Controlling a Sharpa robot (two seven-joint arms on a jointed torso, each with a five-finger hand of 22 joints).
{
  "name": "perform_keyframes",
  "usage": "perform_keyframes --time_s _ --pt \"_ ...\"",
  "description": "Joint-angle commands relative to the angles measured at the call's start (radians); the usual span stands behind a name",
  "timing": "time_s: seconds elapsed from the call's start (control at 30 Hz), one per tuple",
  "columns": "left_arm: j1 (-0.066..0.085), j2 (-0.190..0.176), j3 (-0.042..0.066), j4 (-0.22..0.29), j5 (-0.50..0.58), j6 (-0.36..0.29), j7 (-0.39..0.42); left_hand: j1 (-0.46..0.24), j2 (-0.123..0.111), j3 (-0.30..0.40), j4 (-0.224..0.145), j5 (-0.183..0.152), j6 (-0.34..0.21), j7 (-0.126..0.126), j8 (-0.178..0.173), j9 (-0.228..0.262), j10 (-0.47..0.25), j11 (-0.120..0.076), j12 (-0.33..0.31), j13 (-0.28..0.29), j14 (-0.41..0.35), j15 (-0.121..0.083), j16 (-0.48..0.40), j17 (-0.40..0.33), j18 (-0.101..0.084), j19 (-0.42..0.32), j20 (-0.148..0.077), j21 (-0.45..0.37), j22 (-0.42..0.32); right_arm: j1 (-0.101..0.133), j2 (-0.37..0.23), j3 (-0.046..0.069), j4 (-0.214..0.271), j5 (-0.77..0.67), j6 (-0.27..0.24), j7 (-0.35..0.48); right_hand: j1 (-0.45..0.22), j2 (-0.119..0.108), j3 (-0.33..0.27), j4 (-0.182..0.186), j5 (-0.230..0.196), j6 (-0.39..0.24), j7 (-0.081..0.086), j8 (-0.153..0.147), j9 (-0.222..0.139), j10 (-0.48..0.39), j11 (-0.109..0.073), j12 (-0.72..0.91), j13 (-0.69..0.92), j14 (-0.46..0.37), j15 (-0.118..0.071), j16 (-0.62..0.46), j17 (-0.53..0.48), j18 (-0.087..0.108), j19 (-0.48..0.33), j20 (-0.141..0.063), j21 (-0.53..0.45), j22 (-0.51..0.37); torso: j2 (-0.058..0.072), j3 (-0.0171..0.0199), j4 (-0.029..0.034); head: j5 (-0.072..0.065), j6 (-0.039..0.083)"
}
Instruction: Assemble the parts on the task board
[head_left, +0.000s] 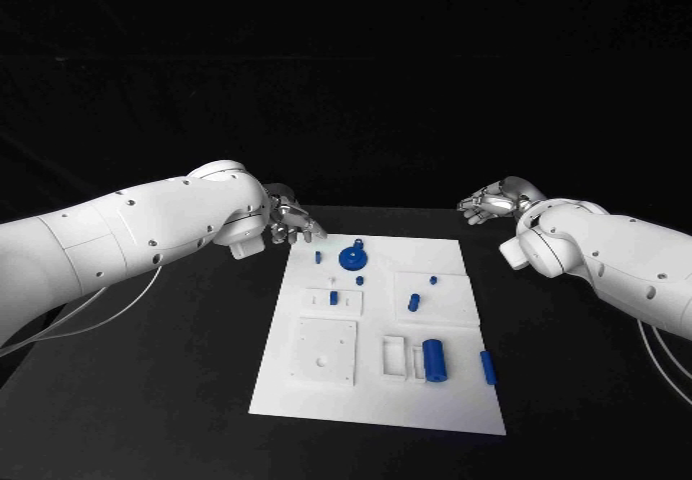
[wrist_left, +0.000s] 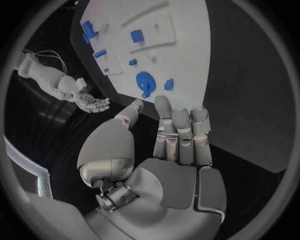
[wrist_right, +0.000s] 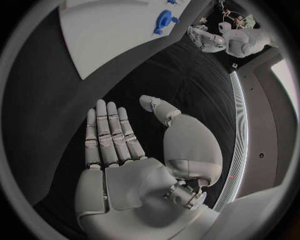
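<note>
Left hand (wrist_left: 178, 150) nearest wrist camera: palm flat, fingers partly curled and together, thumb apart, holds nothing; hovers just beyond task board (head_left: 447, 400) far left corner. Right hand (wrist_right: 128, 165) more open, empty, beyond board's far right corner. On board: blue round part (head_left: 352, 260) near far edge, blue cylinder (head_left: 433, 360) near front, small blue peg (head_left: 488, 368) at right edge. No readable writing.

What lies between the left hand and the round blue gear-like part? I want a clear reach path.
In the head view, left hand to round blue part: only one small blue peg.
</note>
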Motion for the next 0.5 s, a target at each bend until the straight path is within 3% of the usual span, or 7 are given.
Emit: perform_keyframes --time_s 0.03,0.2,0.5 --pt "0.003 0.022 0.001 -0.039 -0.049 0.020 0.013 0.002 -0.003 -0.001 0.001 -0.003 -0.008 0.001 -0.007 -0.001 -0.007 -0.002 -0.004 -0.001 -0.009 -0.002 -0.003 -0.001 -0.019 -0.008 -0.114 -0.004 -0.001 0.000 0.001 0.001 -0.001 0.002 -0.004 0.021 -0.007 0.000 -0.004 0.000 0.005 -0.007 0.000 0.005 -0.002 -0.004 0.003 0.007 -0.002 -0.008 -0.001 -0.004 -0.002 0.003 -0.005 0.002 -0.004 0.001 0.001 0.0011 -0.0004 0.002 0.001" --pt "0.002 0.048 0.001 -0.092 -0.047 0.033 0.025 -0.002 -0.011 -0.002 0.008 -0.009 -0.013 0.003 -0.007 -0.004 -0.010 0.000 -0.004 -0.003 -0.010 0.000 -0.005 -0.002 -0.021 -0.010 -0.113 -0.007 -0.002 0.000 0.002 0.001 -0.007 0.004 -0.012 0.028 -0.007 0.002 -0.005 0.000 0.005 -0.006 -0.001 0.007 -0.002 -0.003 0.002 0.008 -0.002 -0.007 -0.001 -0.004 -0.002 0.003 -0.004 0.003 -0.004 0.002 0.003 -0.0005 -0.0029 0.002 0.001" --pt "0.001 0.087 0.001 -0.173 -0.037 0.080 0.035 -0.008 -0.012 -0.001 0.020 -0.012 -0.016 0.004 -0.006 -0.006 -0.013 0.002 -0.004 -0.004 -0.013 0.002 -0.006 -0.003 -0.022 -0.012 -0.112 -0.010 -0.002 0.000 -0.003 0.001 0.001 0.007 -0.011 0.026 -0.007 0.002 -0.005 -0.001 0.005 -0.006 -0.001 0.008 -0.002 -0.002 0.002 0.009 -0.003 -0.007 -0.002 -0.003 -0.002 0.004 -0.004 0.003 -0.004 0.003 0.011 0.0003 -0.0097 0.001 0.002"
